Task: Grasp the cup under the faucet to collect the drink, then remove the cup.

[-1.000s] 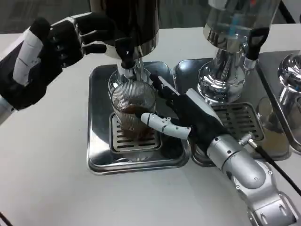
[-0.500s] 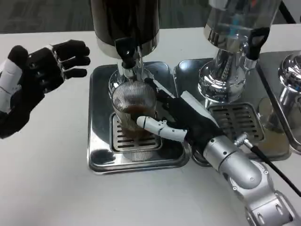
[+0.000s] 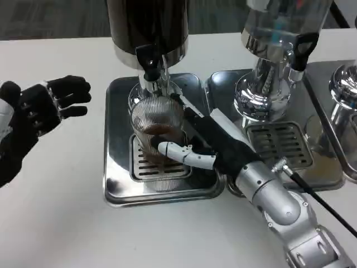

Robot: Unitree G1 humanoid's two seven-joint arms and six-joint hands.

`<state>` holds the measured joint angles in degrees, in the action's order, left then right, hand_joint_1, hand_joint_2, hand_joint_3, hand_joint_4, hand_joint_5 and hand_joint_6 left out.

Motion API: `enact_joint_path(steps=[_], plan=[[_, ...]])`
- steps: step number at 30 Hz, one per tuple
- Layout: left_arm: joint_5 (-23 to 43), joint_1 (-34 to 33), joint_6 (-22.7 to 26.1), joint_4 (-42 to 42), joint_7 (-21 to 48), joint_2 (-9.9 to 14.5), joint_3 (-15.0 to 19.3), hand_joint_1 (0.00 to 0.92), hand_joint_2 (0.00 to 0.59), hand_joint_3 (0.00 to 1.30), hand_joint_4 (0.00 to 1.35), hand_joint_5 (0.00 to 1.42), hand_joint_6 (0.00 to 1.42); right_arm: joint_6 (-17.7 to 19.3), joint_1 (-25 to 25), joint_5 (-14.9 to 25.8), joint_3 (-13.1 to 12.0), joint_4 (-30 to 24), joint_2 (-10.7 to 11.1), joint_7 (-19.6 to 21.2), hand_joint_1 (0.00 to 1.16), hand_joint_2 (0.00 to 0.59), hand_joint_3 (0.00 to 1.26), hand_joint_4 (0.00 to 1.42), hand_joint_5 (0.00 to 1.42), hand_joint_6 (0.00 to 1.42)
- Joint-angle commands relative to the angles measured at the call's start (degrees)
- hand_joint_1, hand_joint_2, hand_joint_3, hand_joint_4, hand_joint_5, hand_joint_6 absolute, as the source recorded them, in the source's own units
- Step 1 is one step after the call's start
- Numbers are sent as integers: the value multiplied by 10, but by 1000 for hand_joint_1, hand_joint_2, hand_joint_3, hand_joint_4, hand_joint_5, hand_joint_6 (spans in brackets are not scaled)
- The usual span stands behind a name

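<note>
Around the cup (image 3: 158, 124) the right hand (image 3: 209, 146) has its fingers (image 3: 184, 154) open, thumb across the front, not yet gripping the ribbed glass on the tray (image 3: 119, 142) grate under the faucet (image 3: 149, 70). Out at the table's left, the left hand (image 3: 42, 106), fingers apart and empty, has drawn back from the dispenser (image 3: 148, 25) over the last second, which suggests pouring is finished and lifting the cup away comes next. Dark drink fills the clear cup's lower part.
</note>
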<state>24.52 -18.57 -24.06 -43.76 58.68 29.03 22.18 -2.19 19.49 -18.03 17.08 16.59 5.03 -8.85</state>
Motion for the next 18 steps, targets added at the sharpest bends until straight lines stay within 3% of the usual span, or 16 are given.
enact_joint_path(steps=[1, 18], plan=[[6, 16, 10, 10, -8, 9, 7, 0, 128, 364, 249, 216, 254, 11, 12, -13, 10, 10, -6, 14, 514, 224, 0, 0, 0, 0], [1, 38, 14, 12, -18, 12, 7, 0, 133, 380, 265, 226, 255, -10, 16, -46, 30, 26, -33, 54, 520, 224, 0, 0, 0, 90]])
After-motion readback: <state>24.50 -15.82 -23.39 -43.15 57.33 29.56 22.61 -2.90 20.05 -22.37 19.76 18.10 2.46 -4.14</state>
